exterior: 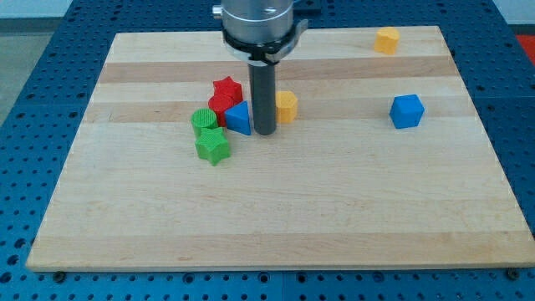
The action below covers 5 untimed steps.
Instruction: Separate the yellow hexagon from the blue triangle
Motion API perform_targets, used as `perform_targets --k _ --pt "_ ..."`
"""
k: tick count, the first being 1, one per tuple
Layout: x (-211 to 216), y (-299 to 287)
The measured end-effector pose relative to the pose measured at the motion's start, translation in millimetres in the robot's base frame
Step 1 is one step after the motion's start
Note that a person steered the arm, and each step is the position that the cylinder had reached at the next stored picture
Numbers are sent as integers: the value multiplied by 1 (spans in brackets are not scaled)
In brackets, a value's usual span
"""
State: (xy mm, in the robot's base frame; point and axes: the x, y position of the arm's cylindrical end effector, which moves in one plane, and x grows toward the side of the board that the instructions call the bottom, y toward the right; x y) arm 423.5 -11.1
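The yellow hexagon (pixel 287 106) lies near the board's middle, partly hidden behind my rod. The blue triangle (pixel 239 118) lies just to the view's left of the rod. My tip (pixel 265 132) rests on the board between the two, touching or almost touching both. The blue triangle sits against a cluster: a red star (pixel 226 87) and a red block (pixel 220 104) above it, a green cylinder (pixel 203 120) and a green star (pixel 212 145) to its left and below.
A blue cube (pixel 407 110) lies at the view's right. A yellow block (pixel 386 39) sits near the top right edge. The wooden board (pixel 276 209) lies on a blue perforated table.
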Motion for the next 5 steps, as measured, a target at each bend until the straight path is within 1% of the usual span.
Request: perform_targets --k 1,3,5 --pt "-13 20" --pt "-43 20" --pt "-82 24"
